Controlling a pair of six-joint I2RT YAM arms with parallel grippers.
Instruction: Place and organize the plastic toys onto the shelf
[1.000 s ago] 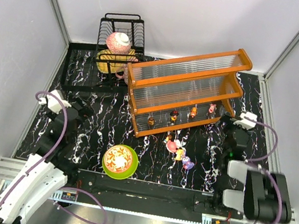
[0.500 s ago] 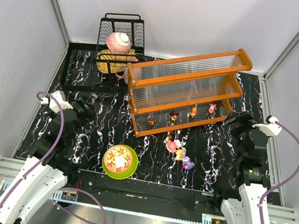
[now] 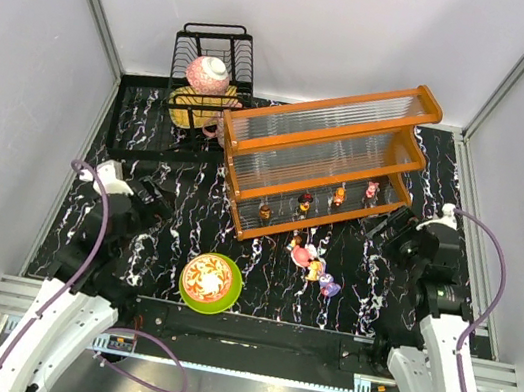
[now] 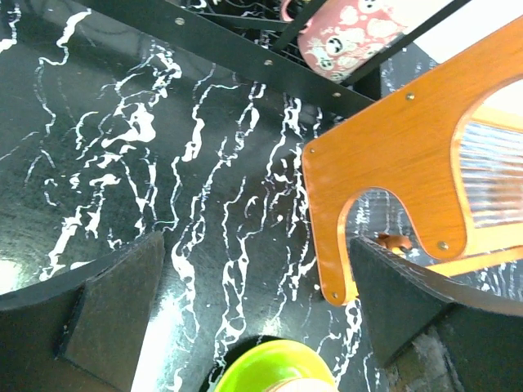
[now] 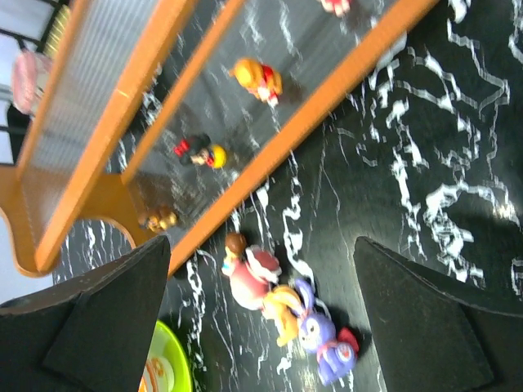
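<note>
The orange-framed shelf (image 3: 325, 156) stands at the back centre, with several small toys along its lower tier (image 3: 305, 202). On the table in front lie a pink-and-white round toy (image 3: 302, 255), a yellow toy (image 3: 314, 270) and a purple toy (image 3: 328, 286). My right gripper (image 3: 393, 229) is open and empty, right of these toys. The right wrist view shows the purple bunny (image 5: 323, 343), the yellow toy (image 5: 282, 306) and the pink round toy (image 5: 252, 273) between its fingers (image 5: 122, 318), with shelf toys (image 5: 257, 79) above. My left gripper (image 3: 155, 200) is open and empty, left of the shelf (image 4: 392, 163).
A green-rimmed patterned bowl (image 3: 211, 282) sits at the front centre; its rim shows in the left wrist view (image 4: 274, 367). A black wire dish rack (image 3: 216, 56) with a pink mug (image 4: 343, 37) and a yellow plate stands at the back left.
My right arm has unfolded from the front right and swung its gripper left toward the toys before the shelf. My left gripper has shifted slightly right.
</note>
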